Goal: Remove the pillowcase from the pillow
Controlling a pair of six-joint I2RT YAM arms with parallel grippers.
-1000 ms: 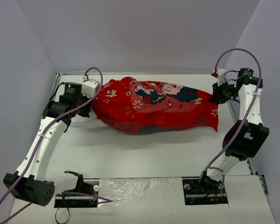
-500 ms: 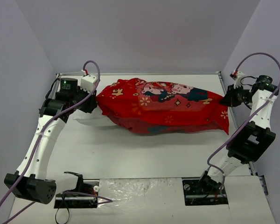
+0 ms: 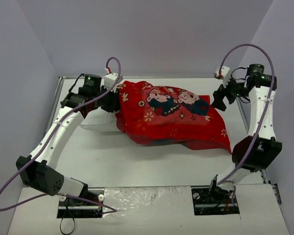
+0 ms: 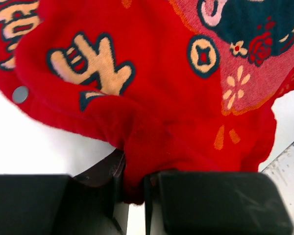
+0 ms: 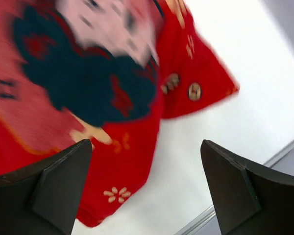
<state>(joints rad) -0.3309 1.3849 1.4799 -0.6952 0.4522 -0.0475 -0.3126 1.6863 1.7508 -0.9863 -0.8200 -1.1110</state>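
Now, mid-pull: left pincer (image 4: 132,193) clenches bright red printed fabric pillowcase (image 3: 171,115); right pincer (image 5: 146,147), gaping empty above it, should grip next.

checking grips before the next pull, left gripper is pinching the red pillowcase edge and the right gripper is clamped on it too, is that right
Not quite. The right gripper is open, its fingers spread wide with nothing between them, so it holds nothing; the right wrist view shows it. The left gripper does pinch the edge of the pillowcase.
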